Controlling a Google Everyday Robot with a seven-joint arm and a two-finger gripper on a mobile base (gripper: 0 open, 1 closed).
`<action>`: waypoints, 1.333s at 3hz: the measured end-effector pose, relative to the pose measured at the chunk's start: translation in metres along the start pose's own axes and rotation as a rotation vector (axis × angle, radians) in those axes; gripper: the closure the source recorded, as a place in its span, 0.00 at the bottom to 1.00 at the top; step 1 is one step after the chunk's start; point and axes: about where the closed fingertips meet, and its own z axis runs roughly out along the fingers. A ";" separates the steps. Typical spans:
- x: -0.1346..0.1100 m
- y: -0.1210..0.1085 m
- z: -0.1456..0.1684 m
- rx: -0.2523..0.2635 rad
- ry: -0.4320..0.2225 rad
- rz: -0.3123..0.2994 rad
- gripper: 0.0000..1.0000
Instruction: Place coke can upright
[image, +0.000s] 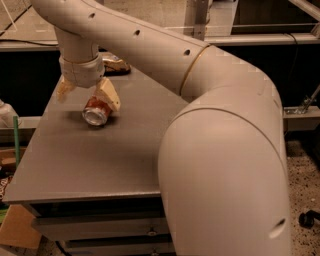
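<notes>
Lying on its side near the far left corner of the desk (105, 165): one coke can (97, 112), red with white script, silver end turned toward the front edge.

Gripper (88, 100): poised directly above the can, pointing down, jaws spread wide. Its tan fingers (107, 93) straddle the can. The one nearer the desk's right edge overlaps the can's upper side, but contact cannot be told. The other hangs well apart from the can, toward the left edge. Nothing is gripped.

Arm (220, 150): cream-coloured and jointed, rising from the front right corner and reaching across the desk to the gripper's wrist.

Snack packet (115, 64): crinkled, tan and dark, lying at the far edge behind the wrist and partly hidden by it.

Desk: flat grey top, with drawer fronts (100, 232) below the front edge.

Cardboard box (20, 227): on the floor, off the front left corner.
</notes>
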 end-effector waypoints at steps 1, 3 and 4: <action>0.004 0.003 -0.002 0.006 -0.001 -0.013 0.41; 0.005 0.019 -0.007 0.010 -0.007 -0.016 0.88; -0.011 0.018 -0.036 0.036 0.021 -0.060 1.00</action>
